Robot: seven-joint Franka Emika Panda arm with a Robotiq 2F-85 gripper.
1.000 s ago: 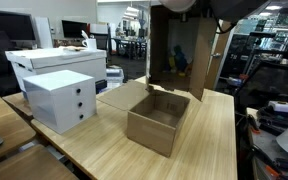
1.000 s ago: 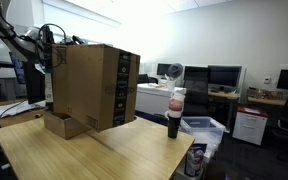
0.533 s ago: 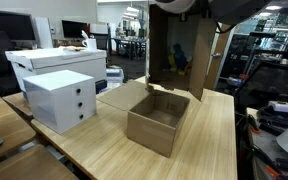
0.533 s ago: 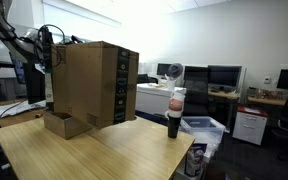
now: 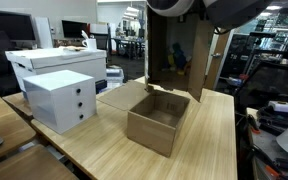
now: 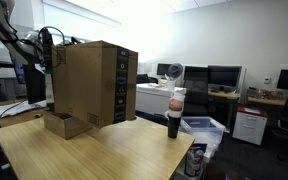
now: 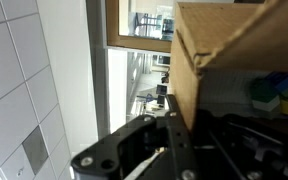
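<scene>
A tall cardboard box [image 5: 184, 50] hangs from my gripper just above the wooden table [image 5: 94, 150], its open face toward the camera in an exterior view. It appears as a closed brown block [image 6: 94, 85] from the opposite side. My gripper [image 5: 176, 6] sits at its top edge. In the wrist view my gripper [image 7: 177, 128] is shut on the thin edge of a cardboard flap [image 7: 234, 40], with the black finger [image 7: 174, 150] pressed against it. A smaller open cardboard box [image 5: 159, 118] lies on the table just in front of the tall one, also visible as the low box [image 6: 66, 124].
A white drawer unit [image 5: 59, 100] and a larger white box [image 5: 54, 62] stand at the table's side. A dark bottle with a red top [image 6: 175, 112] stands near the table edge. Desks, monitors [image 6: 224, 78] and chairs fill the room behind.
The arm's dark bulk at the top of the exterior view has shifted a little to the left. The tall box has moved a little with my gripper, the small box has not moved, and the grip is unchanged.
</scene>
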